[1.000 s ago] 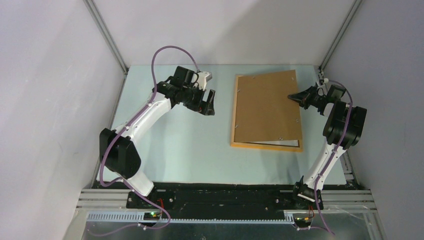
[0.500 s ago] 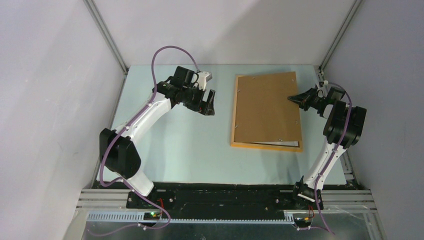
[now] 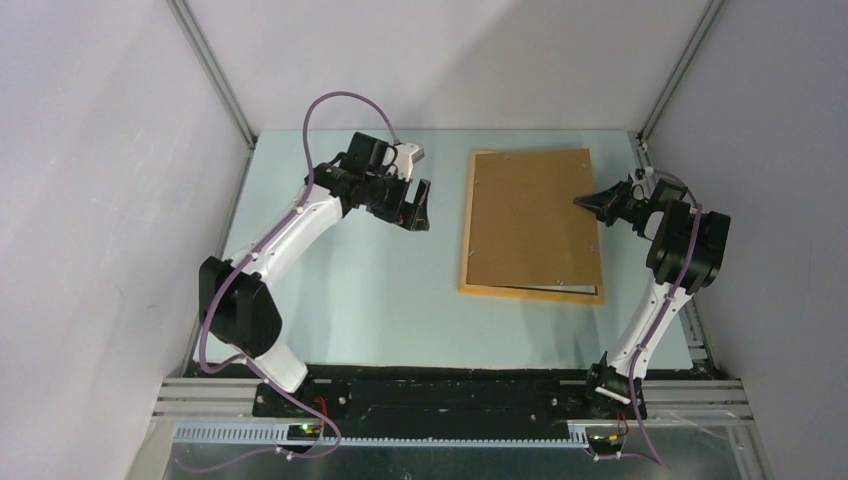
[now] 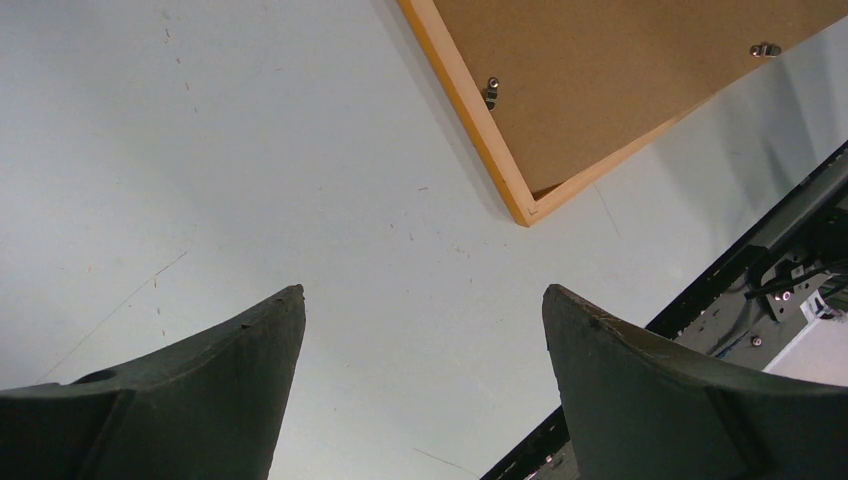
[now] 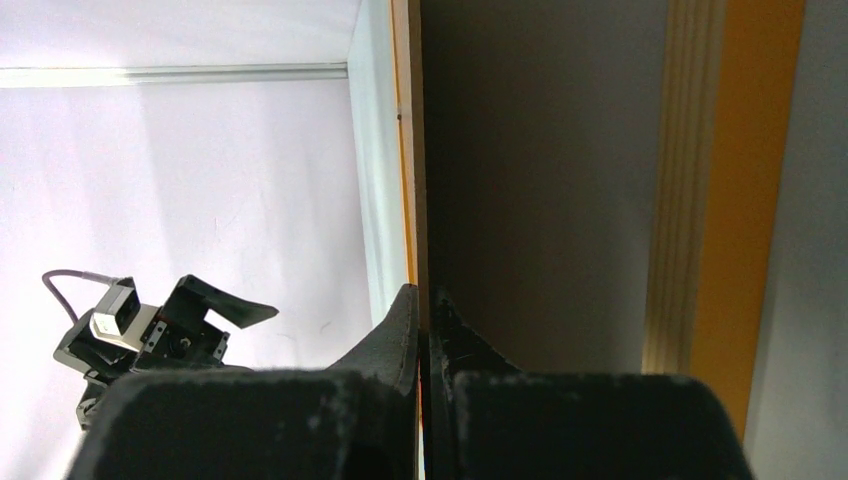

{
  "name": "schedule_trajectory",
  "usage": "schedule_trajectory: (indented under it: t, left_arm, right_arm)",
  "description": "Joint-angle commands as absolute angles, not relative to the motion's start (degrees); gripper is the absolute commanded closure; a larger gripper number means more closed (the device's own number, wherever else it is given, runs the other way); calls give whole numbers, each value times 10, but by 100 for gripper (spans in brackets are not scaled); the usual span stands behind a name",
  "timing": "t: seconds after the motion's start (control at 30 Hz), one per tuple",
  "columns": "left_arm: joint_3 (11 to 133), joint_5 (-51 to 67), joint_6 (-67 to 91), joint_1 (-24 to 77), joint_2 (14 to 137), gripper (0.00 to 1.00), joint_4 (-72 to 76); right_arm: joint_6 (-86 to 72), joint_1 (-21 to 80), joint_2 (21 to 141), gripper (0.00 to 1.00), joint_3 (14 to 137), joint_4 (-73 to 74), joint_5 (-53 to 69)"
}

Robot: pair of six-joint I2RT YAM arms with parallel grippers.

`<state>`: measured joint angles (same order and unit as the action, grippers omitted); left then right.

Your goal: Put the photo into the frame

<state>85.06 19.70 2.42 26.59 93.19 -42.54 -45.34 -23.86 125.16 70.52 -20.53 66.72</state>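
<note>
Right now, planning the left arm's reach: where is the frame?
Top view: the frame lies on the table's right side, under the brown backing board, between the left gripper and the right gripper.

The right gripper (image 5: pixel 424 325) is pinched tight on the thin edge of the brown board (image 5: pixel 540 180), and the shadowed inside of the frame fills the middle. The frame (image 5: pixel 740 200) runs along the right. The left gripper (image 5: pixel 215 312) shows at lower left, against the pale wall (image 5: pixel 372 200).

A brown backing board (image 3: pixel 530 220) sits over a pale green table (image 3: pixel 350 300).
</note>
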Motion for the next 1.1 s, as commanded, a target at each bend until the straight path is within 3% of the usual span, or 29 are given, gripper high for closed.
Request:
schedule_trajectory:
  t: [0.0,0.37,0.63,1.07]
  left_arm:
    - [844,196,7,263,903,7,-413]
    - [844,198,7,263,902,7,-412]
    - [843,197,7,263,901,7,-412]
    - [842,197,6,263,901,7,-413]
  right_arm:
    - [-440,-235,1259,100,705,-207,689]
    - [-406,-242,1259,86,705,-175,683]
    - [-382,-241,1258,69,706,-152,673]
    - [-316,-217,1259,66,744,-64,653]
